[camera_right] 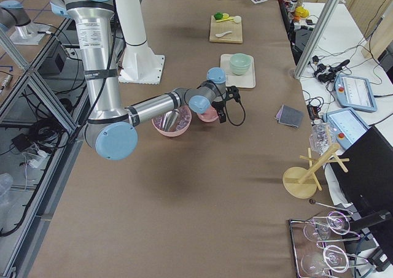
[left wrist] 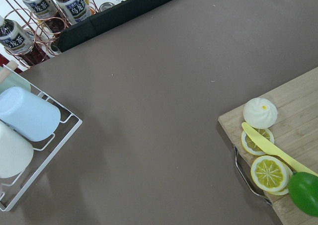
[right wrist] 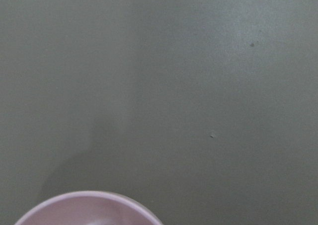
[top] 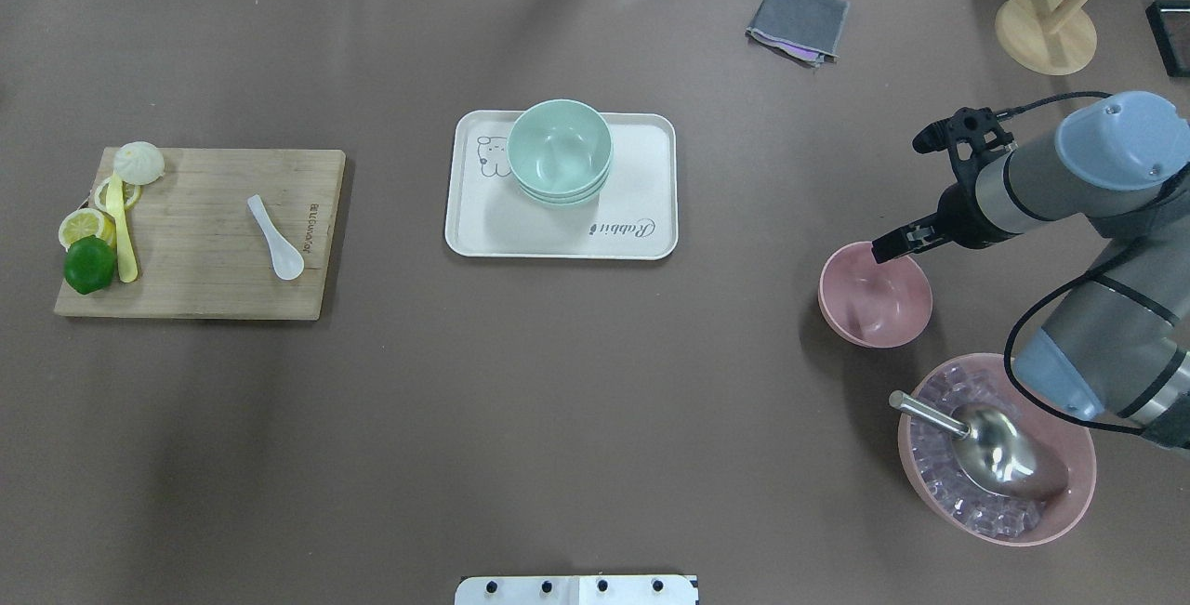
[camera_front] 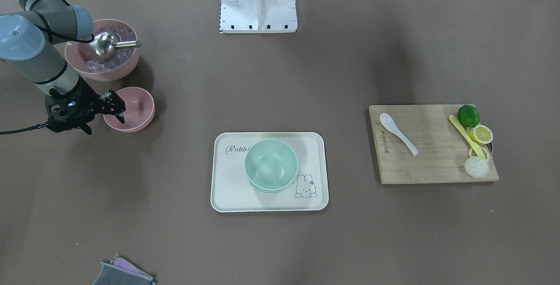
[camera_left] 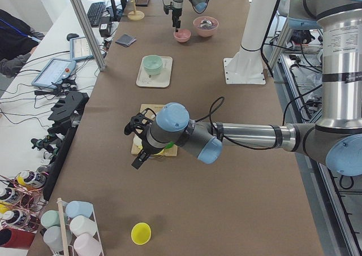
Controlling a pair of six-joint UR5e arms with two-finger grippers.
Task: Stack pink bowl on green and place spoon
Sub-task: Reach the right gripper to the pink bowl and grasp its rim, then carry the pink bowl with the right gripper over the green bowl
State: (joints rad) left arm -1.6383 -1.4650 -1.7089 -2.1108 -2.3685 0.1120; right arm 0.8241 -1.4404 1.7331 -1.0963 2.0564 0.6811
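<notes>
A small pink bowl point(camera_front: 135, 110) point(top: 879, 300) stands on the table at the robot's right. My right gripper point(camera_front: 117, 109) point(top: 894, 244) is open at that bowl's rim, on the side away from the robot's base. The bowl's rim shows at the bottom of the right wrist view point(right wrist: 89, 207). Stacked green bowls point(camera_front: 271, 164) point(top: 560, 148) sit on a white tray point(camera_front: 227, 191). A white spoon point(camera_front: 397, 133) point(top: 276, 238) lies on a wooden cutting board point(camera_front: 437, 167). My left gripper point(camera_left: 138, 154) hovers over the board's end; I cannot tell whether it is open or shut.
A large pink bowl point(top: 1069, 493) holds ice cubes and a metal scoop point(top: 985, 433) beside the small one. A lime point(camera_front: 468, 115), lemon slices, a yellow knife and a white bun lie on the board's end. A grey cloth point(top: 798, 21) lies at the far edge.
</notes>
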